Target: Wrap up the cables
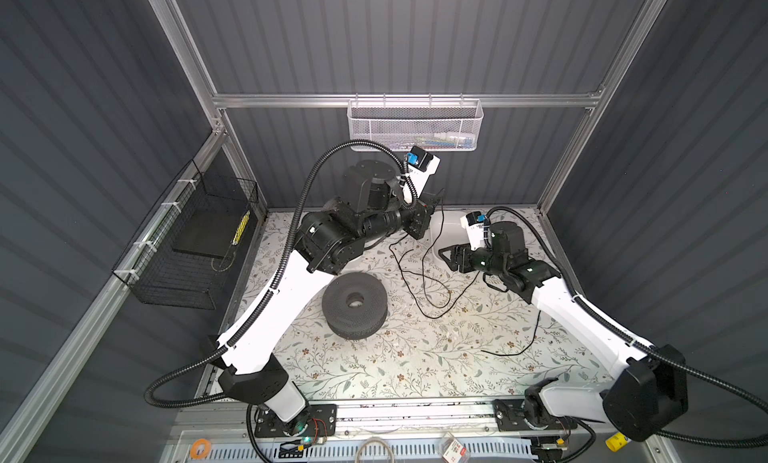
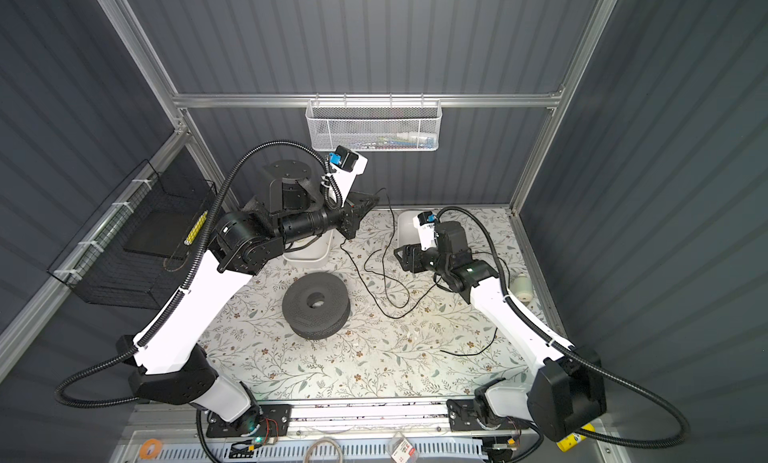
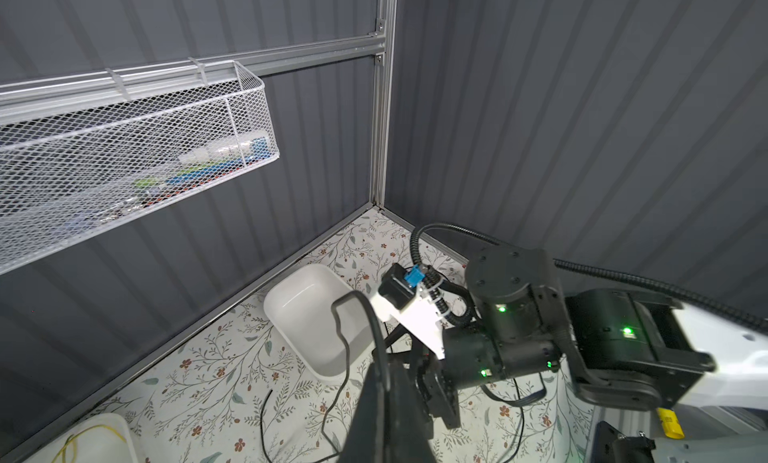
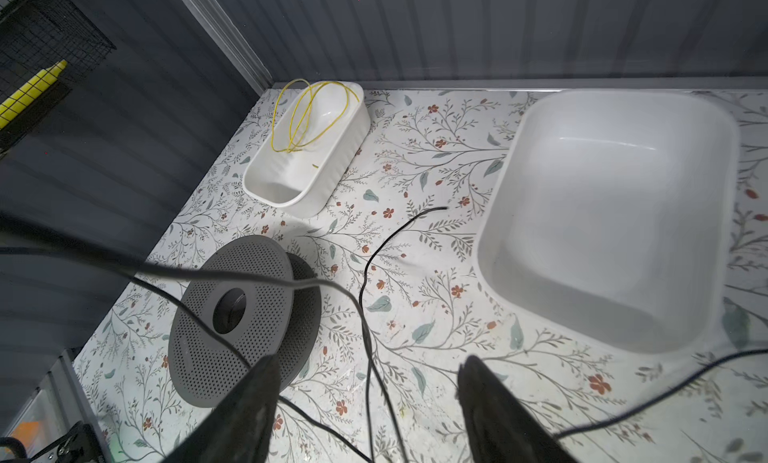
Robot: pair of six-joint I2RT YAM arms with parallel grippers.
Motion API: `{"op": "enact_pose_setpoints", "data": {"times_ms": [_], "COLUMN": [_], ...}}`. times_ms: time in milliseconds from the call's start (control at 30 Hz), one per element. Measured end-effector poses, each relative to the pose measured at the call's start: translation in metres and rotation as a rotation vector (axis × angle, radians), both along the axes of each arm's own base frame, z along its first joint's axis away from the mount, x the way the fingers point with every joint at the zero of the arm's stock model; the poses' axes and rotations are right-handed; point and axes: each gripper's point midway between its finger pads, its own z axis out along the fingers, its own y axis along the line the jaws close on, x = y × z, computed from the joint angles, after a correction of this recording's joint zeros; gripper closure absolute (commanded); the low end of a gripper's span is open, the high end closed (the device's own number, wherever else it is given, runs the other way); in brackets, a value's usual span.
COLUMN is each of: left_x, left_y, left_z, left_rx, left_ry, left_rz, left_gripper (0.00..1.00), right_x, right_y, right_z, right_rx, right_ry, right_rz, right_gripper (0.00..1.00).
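Note:
The cables are one thin black cord (image 1: 432,292) lying in loose loops on the flowered table in both top views (image 2: 390,292), with a free end (image 1: 507,353) near the right arm. My left gripper (image 1: 432,199) (image 2: 371,200) is raised near the back wall and shut on the cord, which arches over its tip (image 3: 338,328) in the left wrist view. My right gripper (image 1: 444,255) (image 2: 398,255) hovers well above the table, open. In the right wrist view its gripper (image 4: 370,382) shows two spread fingers (image 4: 259,398), and cord strands (image 4: 365,274) run loose between them.
A grey perforated spool (image 1: 355,305) (image 4: 232,315) lies flat left of the loops. A large white tub (image 4: 615,216) and a smaller white tub (image 4: 307,149) holding a yellow cord stand at the back. A black wire basket (image 1: 187,249) hangs on the left wall, a white mesh basket (image 1: 415,124) on the back wall.

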Motion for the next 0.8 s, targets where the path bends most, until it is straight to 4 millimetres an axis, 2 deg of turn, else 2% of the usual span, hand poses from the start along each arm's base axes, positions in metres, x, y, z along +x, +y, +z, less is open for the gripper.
{"op": "enact_pose_setpoints", "data": {"times_ms": [200,333,400,467,500,567,667,733,800], "left_x": [-0.004,-0.004,-0.004,-0.005,-0.005,-0.005,-0.007,-0.007,-0.008], "left_y": [-0.002,-0.003,-0.003,-0.004,-0.004,-0.003,0.002,0.011,0.023], "left_z": [-0.003,-0.006,-0.007,-0.008,-0.008,-0.011,-0.019,-0.027,-0.036], "left_rx": [-0.003,-0.002,0.001,0.001,0.002,0.006,0.022,0.043,0.066], "left_ry": [0.024,0.035,0.037,0.038,0.04,0.047,0.057,0.062,0.065], "left_rz": [-0.02,-0.025,-0.026,-0.029,-0.029,-0.028,-0.017,0.015,0.055], "left_gripper": [1.0,1.0,1.0,1.0,1.0,1.0,1.0,1.0,1.0], "right_x": [-0.001,0.001,0.004,0.008,0.012,0.02,0.036,0.046,0.052], "right_y": [0.027,0.036,0.037,0.036,0.033,0.026,0.008,-0.012,-0.035], "right_z": [0.017,0.019,0.013,0.008,0.006,0.003,-0.001,0.0,0.009], "right_rx": [0.082,0.115,0.111,0.106,0.095,0.079,0.026,-0.023,-0.051], "right_ry": [-0.088,-0.107,-0.095,-0.097,-0.108,-0.121,-0.148,-0.167,-0.192], "right_rz": [0.096,0.129,0.126,0.108,0.084,0.028,-0.082,-0.157,-0.219], "right_gripper": [0.35,0.38,0.46,0.7,0.81,0.91,0.94,0.94,0.96]}}
